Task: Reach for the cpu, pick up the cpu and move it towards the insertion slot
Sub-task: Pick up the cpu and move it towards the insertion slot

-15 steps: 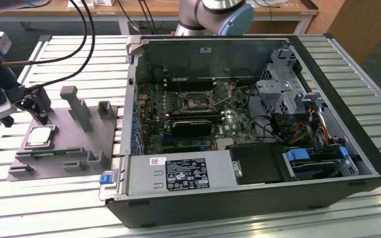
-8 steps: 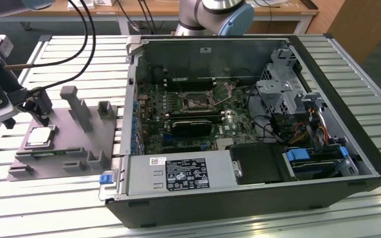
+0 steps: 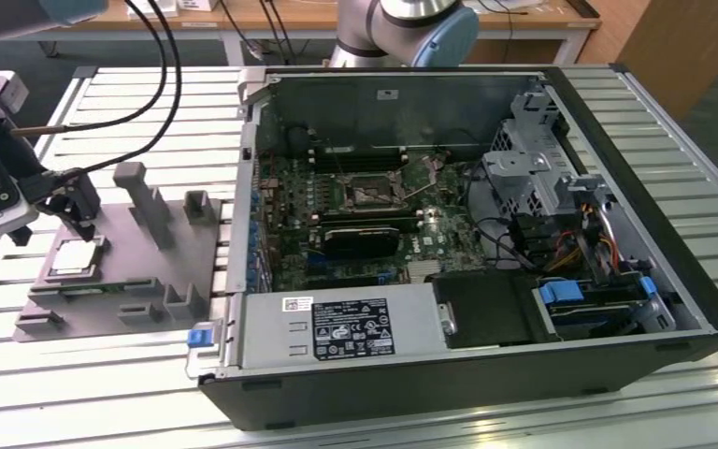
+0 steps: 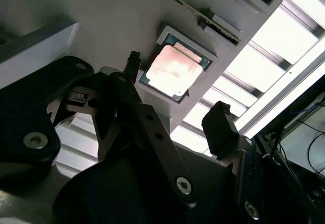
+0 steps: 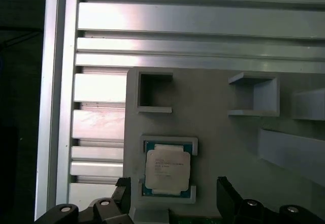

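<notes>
a: where is the chip lying?
b: the chip is lying flat, silvery top up, in a shallow square pocket of the grey holder plate. the plate is sitting on the slatted metal counter, at the exterior view's left.
a: and the tool?
b: the tool is hanging just above the chip. in both wrist views its two black fingers are standing apart, one on each side of the chip, and neither is touching it as far as i am seeing.
a: so it is gripping nothing?
b: right, the fingers are spread wide and the chip is resting in its pocket.
a: where is the socket?
b: the socket is sitting on the green board inside the computer case, which is lying with its side off. it is well apart from the chip, toward the exterior view's right, its dark centre showing inside a shiny frame.
a: anything near the chip?
b: grey upright blocks are standing on the same plate, just beside the tool.
</notes>
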Tool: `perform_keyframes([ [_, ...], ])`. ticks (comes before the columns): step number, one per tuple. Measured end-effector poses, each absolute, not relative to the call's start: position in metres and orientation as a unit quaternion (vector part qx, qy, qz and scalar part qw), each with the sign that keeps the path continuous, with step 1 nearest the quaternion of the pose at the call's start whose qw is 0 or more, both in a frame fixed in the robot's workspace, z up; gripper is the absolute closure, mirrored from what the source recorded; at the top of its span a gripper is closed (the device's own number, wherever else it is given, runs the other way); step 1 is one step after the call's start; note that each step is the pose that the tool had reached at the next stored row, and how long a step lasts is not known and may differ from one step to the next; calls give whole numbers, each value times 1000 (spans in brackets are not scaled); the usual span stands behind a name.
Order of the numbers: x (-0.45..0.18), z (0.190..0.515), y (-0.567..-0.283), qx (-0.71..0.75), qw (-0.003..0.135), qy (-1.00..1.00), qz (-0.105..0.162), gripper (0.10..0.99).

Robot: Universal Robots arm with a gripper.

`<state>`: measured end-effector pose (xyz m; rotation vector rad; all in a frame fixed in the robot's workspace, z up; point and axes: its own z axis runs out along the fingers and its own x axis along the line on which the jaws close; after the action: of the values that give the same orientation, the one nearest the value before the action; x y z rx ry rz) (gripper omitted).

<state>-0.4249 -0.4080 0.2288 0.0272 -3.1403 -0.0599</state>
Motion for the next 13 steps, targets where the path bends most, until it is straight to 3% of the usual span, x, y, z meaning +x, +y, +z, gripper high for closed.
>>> perform_keyframes([
  [13,-425,208,-408,9,0,-1000,-19,322],
])
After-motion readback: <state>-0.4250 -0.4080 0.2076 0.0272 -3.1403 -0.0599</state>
